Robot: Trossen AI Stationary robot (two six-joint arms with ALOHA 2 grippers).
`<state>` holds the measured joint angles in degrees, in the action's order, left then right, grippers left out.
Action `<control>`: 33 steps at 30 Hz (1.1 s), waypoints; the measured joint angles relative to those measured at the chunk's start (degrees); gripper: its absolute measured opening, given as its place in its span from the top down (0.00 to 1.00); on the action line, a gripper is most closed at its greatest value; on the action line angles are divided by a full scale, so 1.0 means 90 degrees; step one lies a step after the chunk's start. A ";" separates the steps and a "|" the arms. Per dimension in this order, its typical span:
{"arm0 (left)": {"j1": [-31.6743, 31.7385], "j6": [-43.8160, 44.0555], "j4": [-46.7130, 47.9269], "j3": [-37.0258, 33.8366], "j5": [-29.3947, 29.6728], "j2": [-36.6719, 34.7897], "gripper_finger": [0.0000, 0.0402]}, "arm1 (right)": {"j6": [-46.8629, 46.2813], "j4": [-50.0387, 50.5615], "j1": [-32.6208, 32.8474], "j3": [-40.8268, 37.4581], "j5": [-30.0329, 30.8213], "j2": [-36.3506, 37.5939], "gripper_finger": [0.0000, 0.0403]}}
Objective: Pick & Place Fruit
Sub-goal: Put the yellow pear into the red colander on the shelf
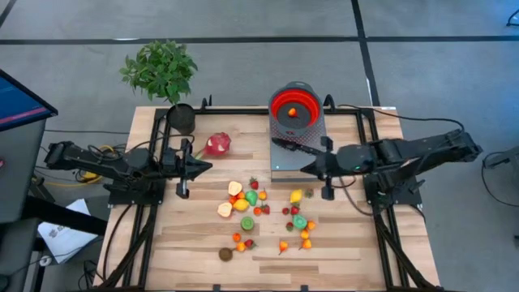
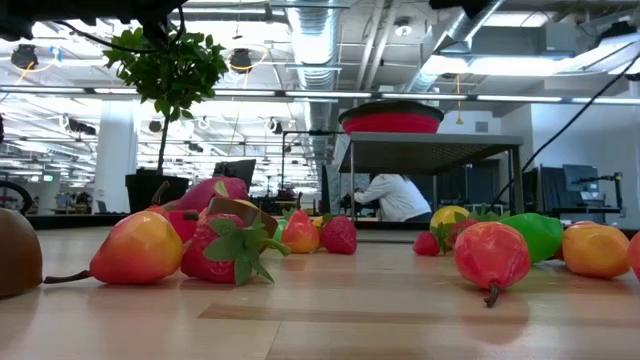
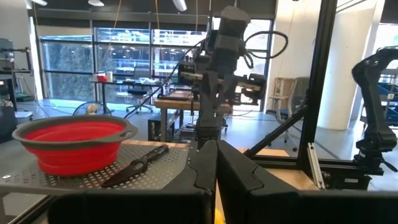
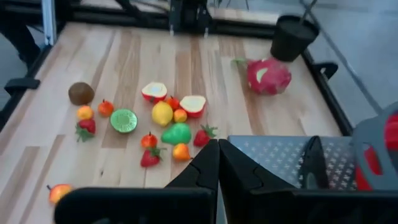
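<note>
Nearest the low camera lie a brown fruit (image 2: 15, 252), a peach-coloured pear (image 2: 137, 248) and a strawberry (image 2: 222, 250); the other small toy fruits (image 1: 263, 212) scatter across the middle of the table (image 1: 349, 243), with the dragon fruit (image 1: 217, 144) apart toward the plant pot (image 1: 181, 118); both grippers hang above the boards with fingers pressed together and nothing held, the left gripper (image 1: 204, 166) just beside the dragon fruit, the right gripper (image 1: 308, 167) over the edge of the grey perforated stand (image 1: 280, 162) that carries the red bowl (image 1: 293, 105) and the knife (image 1: 298, 148); one orange piece already sits in the bowl; I judge the chief risk to be a closed jaw descending into the tight cluster and rolling rounded pieces toward the table edge, or one pinch catching two neighbours; the knife handle and the frame posts (image 1: 328, 146) crowd the right arm's path to the bowl; the near part of the table offers the freest room for approach.
</note>
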<state>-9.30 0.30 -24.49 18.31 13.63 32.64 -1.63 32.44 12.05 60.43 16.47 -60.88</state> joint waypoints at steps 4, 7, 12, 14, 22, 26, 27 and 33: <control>0.0000 0.0000 0.0000 0.0000 0.0000 0.0000 0.99 | -0.0227 -0.0192 -0.0030 -0.0563 0.0005 0.0583 1.00; 0.0000 0.0000 0.0000 0.0000 0.0000 0.0000 0.99 | -0.0570 -0.0196 -0.0026 -0.1007 0.0002 0.0894 1.00; -0.0001 0.0000 -0.0002 0.0000 0.0000 -0.0001 0.99 | -0.1172 -0.0136 -0.0026 -0.1563 0.0005 0.1037 1.00; 0.0000 0.0000 0.0000 0.0000 0.0000 0.0000 0.99 | -0.1443 -0.0171 -0.0021 -0.1676 0.0005 0.0997 1.00; 0.0000 0.0000 0.0000 0.0000 0.0000 -0.0002 0.99 | -0.2274 -0.0133 0.0123 -0.1766 -0.0013 0.0438 1.00; 0.0000 0.0000 0.0000 0.0000 0.0000 -0.0002 0.99 | -0.2343 -0.0131 0.0259 -0.1763 -0.0530 0.0036 1.00; 0.0000 0.0000 0.0000 0.0000 0.0000 0.0000 0.99 | -0.2305 -0.0133 0.0300 -0.1763 -0.0764 -0.0070 1.00; 0.0000 0.0000 0.0001 0.0000 0.0000 0.0000 0.99 | -0.2507 -0.0137 0.0623 -0.1761 -0.1546 -0.0842 1.00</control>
<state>-9.30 0.30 -24.48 18.31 13.63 32.64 -24.19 31.21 17.66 44.58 2.56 -68.45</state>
